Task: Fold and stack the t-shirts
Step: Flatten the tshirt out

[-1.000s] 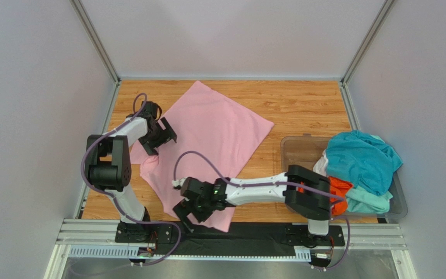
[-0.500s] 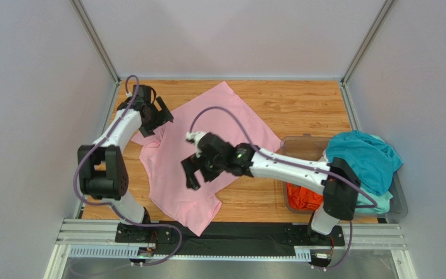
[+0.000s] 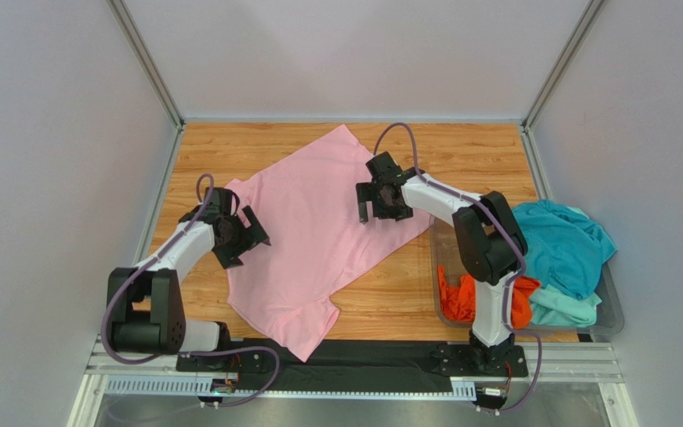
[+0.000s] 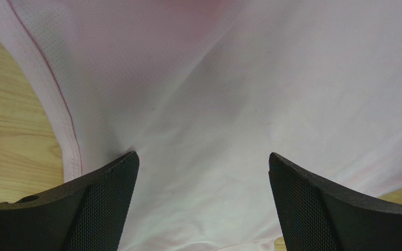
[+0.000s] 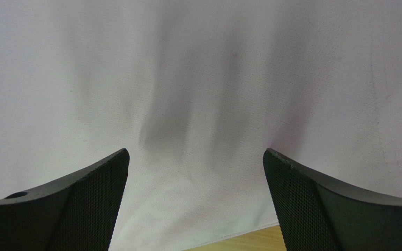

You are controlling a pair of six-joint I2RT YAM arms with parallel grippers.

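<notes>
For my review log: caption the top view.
Left claw and right claw, both open, over the spread pink shirt; more shirts in the bin.

The pink t-shirt (image 3: 318, 222) is matt, fine-knit cloth with a stitched hem. The worktop (image 3: 470, 156) is smooth, grained wood. The bin (image 3: 456, 233) is clear plastic. The jaws are matt black, mesh-textured.

No readable text, label, brand, number or sign appears anywhere.
</notes>
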